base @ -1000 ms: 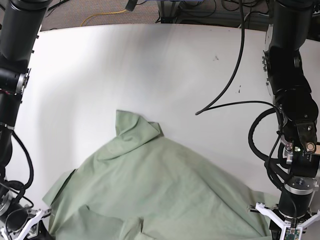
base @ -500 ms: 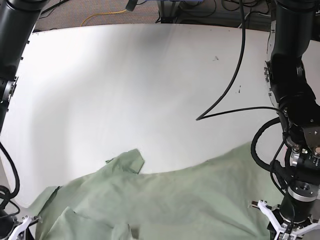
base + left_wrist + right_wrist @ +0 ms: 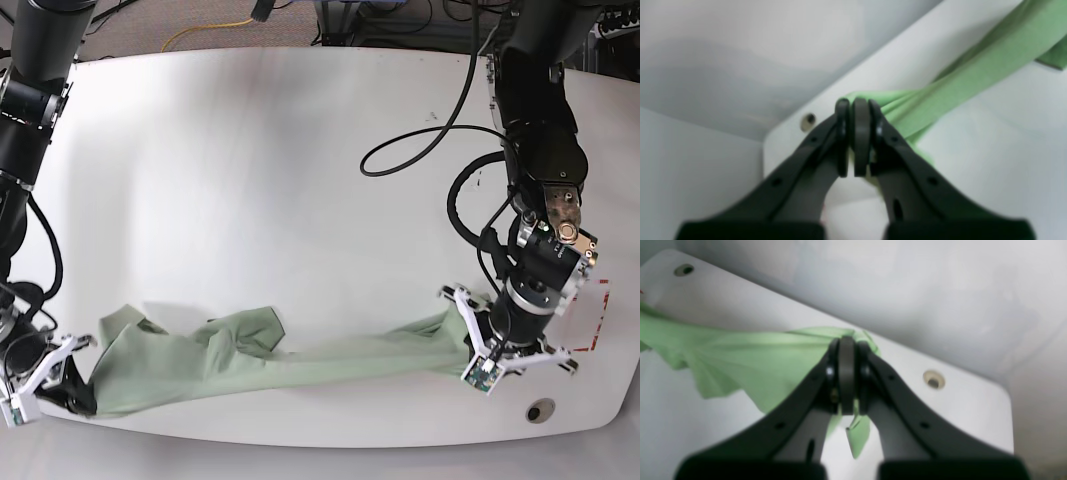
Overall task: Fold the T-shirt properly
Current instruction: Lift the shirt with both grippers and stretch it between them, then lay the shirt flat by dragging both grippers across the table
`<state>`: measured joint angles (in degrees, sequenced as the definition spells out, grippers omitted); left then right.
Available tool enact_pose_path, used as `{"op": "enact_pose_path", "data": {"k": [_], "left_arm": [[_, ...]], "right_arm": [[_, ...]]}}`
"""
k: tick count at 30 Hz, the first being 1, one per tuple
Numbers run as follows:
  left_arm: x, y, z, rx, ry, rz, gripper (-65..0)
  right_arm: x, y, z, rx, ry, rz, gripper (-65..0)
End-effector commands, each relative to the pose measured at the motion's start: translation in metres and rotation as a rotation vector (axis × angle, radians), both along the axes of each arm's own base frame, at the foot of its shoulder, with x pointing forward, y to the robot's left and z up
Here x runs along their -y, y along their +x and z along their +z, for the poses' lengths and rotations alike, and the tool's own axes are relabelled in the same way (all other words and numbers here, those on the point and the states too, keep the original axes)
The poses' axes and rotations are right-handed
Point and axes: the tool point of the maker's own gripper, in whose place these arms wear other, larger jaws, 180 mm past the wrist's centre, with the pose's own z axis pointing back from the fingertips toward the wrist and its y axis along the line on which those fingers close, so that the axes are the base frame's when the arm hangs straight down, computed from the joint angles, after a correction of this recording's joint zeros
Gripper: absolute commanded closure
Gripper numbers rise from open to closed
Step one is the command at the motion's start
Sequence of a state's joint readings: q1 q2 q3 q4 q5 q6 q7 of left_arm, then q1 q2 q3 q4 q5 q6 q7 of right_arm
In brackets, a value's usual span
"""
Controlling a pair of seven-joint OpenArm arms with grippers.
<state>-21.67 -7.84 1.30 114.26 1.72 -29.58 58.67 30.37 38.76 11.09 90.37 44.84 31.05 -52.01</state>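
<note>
The pale green T-shirt [image 3: 300, 365] is held stretched in a long, bunched band in the air above the front of the white table [image 3: 250, 180]. At the band's right end in the base view, my left gripper [image 3: 468, 347] is shut on the fabric. The left wrist view shows its jaws [image 3: 853, 106] pinched together on the T-shirt [image 3: 973, 66], which runs taut up to the right. My right gripper [image 3: 76, 396] is shut on the band's left end. The right wrist view shows that gripper [image 3: 846, 344] clamping the T-shirt [image 3: 756, 353], which fans out to the left.
A black cable [image 3: 440, 130] loops over the table beside the arm on the right. A round hole [image 3: 541, 410] and a red dashed mark [image 3: 598, 312] sit near the front right corner. The table's front edge runs just below the shirt in the base view.
Both grippers have come down a little, still well above the table. The shirt, spread wide and loose before, is now drawn into a narrow stretched band between them.
</note>
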Motion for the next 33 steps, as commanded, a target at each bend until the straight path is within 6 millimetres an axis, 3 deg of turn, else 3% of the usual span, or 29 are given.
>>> {"op": "enact_pose_path", "data": {"k": [1, 7, 13, 18, 24, 30, 33], "left_arm": [[0.006, -0.007, -0.005, 0.000, -0.020, -0.012, 0.0], [0.017, -0.034, -0.064, -0.147, -0.058, -0.021, 0.0], [0.020, -0.080, -0.129, -0.330, -0.036, -0.049, 0.0], [0.018, -0.117, -0.168, -0.453, -0.020, -0.058, 0.0], [-0.004, -0.160, -0.204, -0.579, -0.024, 0.008, 0.0], [-0.045, -0.200, -0.226, -0.682, 0.038, 0.081, 0.0], [-0.052, -0.218, -0.235, -0.728, 0.049, 0.094, 0.0]], "right_arm": [[0.006, -0.013, 0.015, 0.066, -0.003, -0.008, 0.0], [0.011, -0.044, -0.039, -0.029, 0.039, -0.044, 0.0], [0.008, -0.085, -0.093, -0.137, 0.071, -0.069, 0.0], [0.008, -0.115, -0.128, -0.216, 0.117, -0.108, 0.0], [0.014, -0.150, -0.166, -0.319, 0.155, -0.163, 0.0], [0.018, -0.182, -0.192, -0.403, 0.173, -0.202, 0.0], [0.017, -0.196, -0.203, -0.445, 0.171, -0.208, 0.0]]}}
